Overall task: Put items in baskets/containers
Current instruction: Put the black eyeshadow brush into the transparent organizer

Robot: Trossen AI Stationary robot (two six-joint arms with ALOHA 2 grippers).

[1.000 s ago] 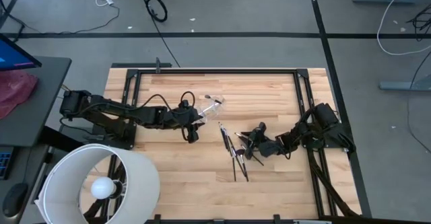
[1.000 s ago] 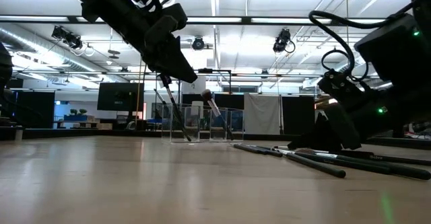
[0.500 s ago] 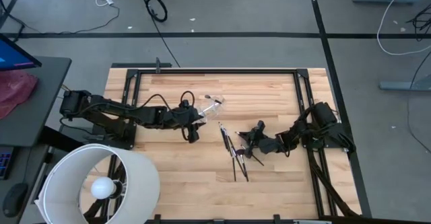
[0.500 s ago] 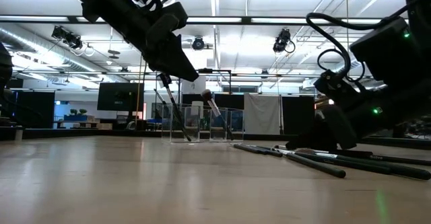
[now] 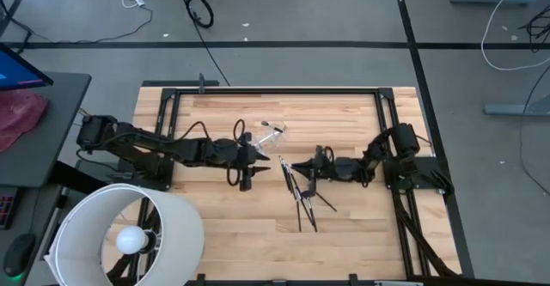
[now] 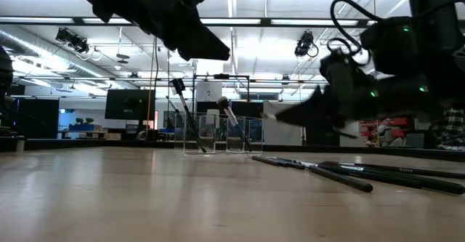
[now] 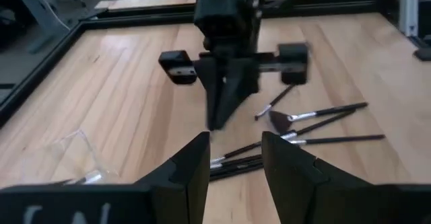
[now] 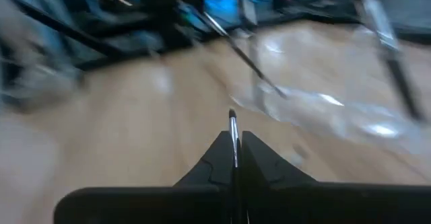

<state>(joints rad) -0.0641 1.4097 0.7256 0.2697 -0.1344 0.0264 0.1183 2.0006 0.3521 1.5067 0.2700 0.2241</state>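
Right hand (image 5: 296,166) closed tight on one slim makeup brush (image 8: 233,133), lifted clear of the desk (image 5: 344,234) and pointed toward the clear cup (image 5: 271,134). Brush tip visible pinched between the fingers in the right wrist view, cup walls glinting just ahead. Left hand (image 5: 247,176) hovering near the cup with fingers parted, holding nothing. Cup standing near the desk's middle, already carrying a few brushes leaning against its wall. Remaining brushes (image 5: 302,198) lying in a loose bundle just beside the right hand. Carrying step, by the look of it: pick done, drop not yet made. Next move likely calling for bringing the brush to the left hand for a handover without knocking the light cup over.
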